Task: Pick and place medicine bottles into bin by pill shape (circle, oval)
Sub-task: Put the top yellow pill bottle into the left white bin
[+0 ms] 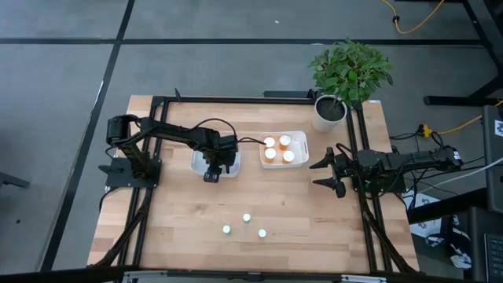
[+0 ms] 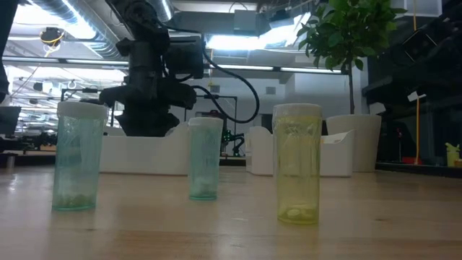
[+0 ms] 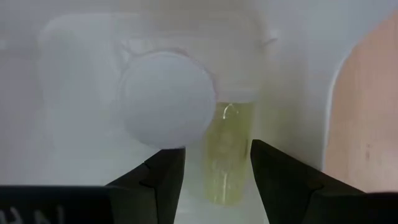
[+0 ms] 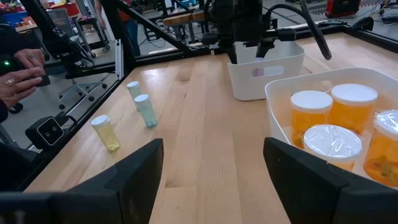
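Note:
My left gripper (image 1: 211, 174) is open and points down into the left white bin (image 1: 198, 165). In the left wrist view (image 3: 214, 180) its fingers stand on either side of a pale yellow-green bottle (image 3: 227, 158) that lies on the bin floor. Beside that bottle, another bottle stands upright, showing its white cap (image 3: 168, 106). Three small tinted bottles stand on the table near the front: (image 1: 246, 218), (image 1: 226, 229), (image 1: 262, 233). Four orange bottles (image 1: 279, 149) stand in the right white bin (image 1: 301, 140). My right gripper (image 1: 321, 171) waits open at the table's right edge.
A potted plant (image 1: 339, 86) stands at the far right corner. The black frame rail (image 1: 236, 100) runs round the table. In the low view the three small bottles are teal (image 2: 76, 155), blue-green (image 2: 204, 159) and yellow (image 2: 297, 162). A person's hand (image 4: 18, 68) shows beyond the table.

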Tool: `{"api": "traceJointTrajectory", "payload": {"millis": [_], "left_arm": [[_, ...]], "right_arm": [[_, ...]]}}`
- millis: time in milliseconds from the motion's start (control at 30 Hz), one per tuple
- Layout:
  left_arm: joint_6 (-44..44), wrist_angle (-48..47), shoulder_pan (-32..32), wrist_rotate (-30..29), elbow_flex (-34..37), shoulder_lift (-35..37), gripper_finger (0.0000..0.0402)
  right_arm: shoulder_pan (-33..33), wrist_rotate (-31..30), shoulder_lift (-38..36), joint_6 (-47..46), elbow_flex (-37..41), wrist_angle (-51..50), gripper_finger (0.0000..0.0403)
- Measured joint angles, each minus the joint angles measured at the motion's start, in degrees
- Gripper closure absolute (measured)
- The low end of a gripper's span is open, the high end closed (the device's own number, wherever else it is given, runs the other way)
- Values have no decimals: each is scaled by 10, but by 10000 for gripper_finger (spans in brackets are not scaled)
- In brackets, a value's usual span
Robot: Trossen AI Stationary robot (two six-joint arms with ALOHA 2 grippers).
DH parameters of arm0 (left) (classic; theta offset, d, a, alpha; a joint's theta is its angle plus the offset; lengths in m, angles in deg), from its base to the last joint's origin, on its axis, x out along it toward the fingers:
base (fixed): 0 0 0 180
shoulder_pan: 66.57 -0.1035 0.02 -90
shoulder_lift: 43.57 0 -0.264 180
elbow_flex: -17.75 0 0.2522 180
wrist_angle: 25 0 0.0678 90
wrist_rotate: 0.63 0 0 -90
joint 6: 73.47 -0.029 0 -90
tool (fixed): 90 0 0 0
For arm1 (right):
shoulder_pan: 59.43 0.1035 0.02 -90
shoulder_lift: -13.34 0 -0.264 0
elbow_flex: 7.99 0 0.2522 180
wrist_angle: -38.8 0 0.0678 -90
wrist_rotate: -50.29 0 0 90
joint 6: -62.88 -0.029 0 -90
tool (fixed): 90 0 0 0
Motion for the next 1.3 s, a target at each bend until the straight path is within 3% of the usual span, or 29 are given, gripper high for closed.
{"api": "traceJointTrajectory", "payload": {"millis": [533, 1000, 1300], "left_arm": [[-3, 5, 0, -5, 13, 0, 228], [1, 6, 0, -5, 16, 0, 314], [-1, -34, 0, -21, -12, 0, 316]], "right_arm": [[0, 0, 0, 0, 0, 0, 124], [0, 0, 0, 0, 0, 0, 124], [0, 0, 0, 0, 0, 0, 124]]}}
